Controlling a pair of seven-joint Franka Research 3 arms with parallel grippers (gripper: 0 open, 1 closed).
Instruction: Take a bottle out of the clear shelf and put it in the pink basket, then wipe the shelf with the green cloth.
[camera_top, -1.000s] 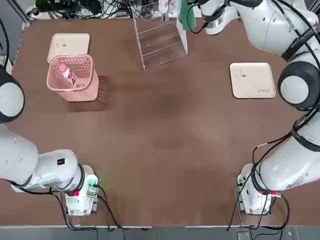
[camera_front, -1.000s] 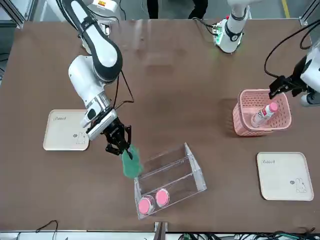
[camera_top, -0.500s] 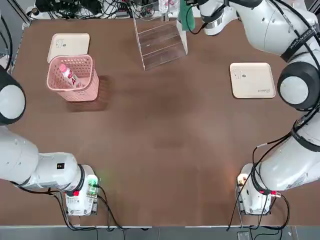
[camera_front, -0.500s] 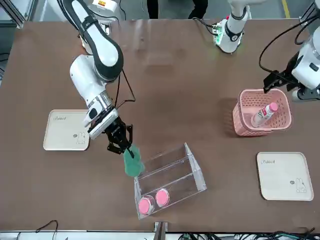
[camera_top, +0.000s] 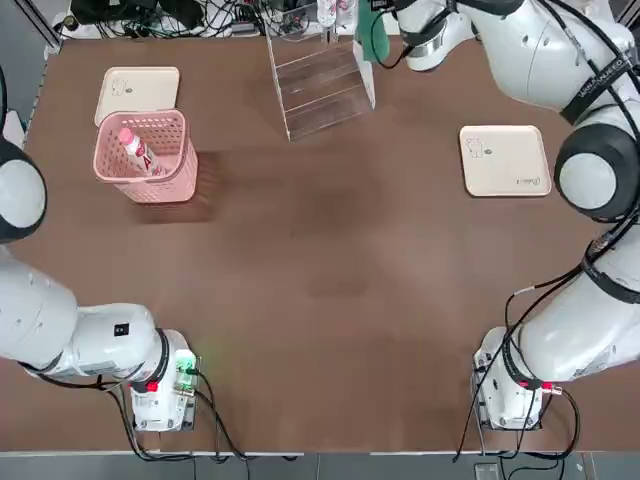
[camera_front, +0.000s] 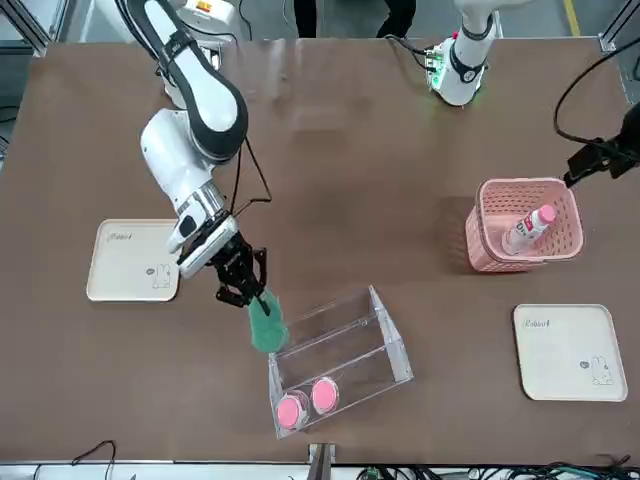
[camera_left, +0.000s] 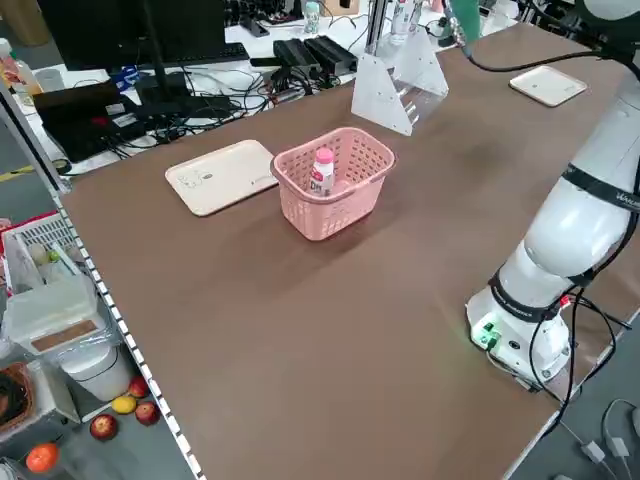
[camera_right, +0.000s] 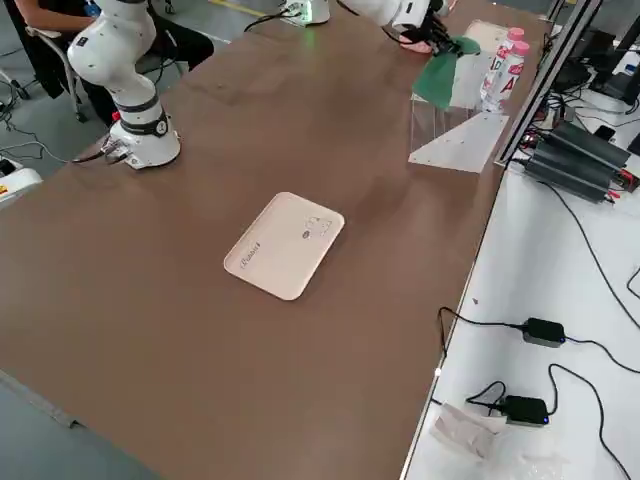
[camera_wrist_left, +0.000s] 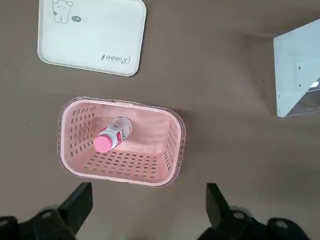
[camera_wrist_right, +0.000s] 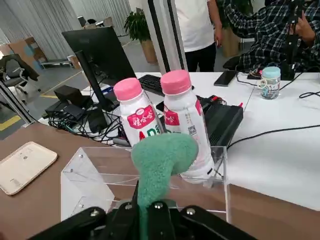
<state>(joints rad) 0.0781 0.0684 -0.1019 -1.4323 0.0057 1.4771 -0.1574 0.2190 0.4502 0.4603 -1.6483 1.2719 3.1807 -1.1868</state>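
Hanging the green cloth (camera_front: 266, 327) from its clamped fingers, right gripper (camera_front: 245, 291) is sitting just beside the clear shelf (camera_front: 340, 358), cloth touching the near side wall, ledges lying beyond. Bottle (camera_top: 137, 151) is lying in pink basket (camera_top: 146, 157); left gripper (camera_wrist_left: 145, 205) is spread wide above, holding nothing.

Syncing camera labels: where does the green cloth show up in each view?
Top: green cloth at upper edge, beside the clear shelf.
Front: lower centre-left, hanging from the right tool.
Left side: top right.
Right side: top right.
Left wrist: not in it.
Right wrist: centre.
Shared landmark: the clear shelf.
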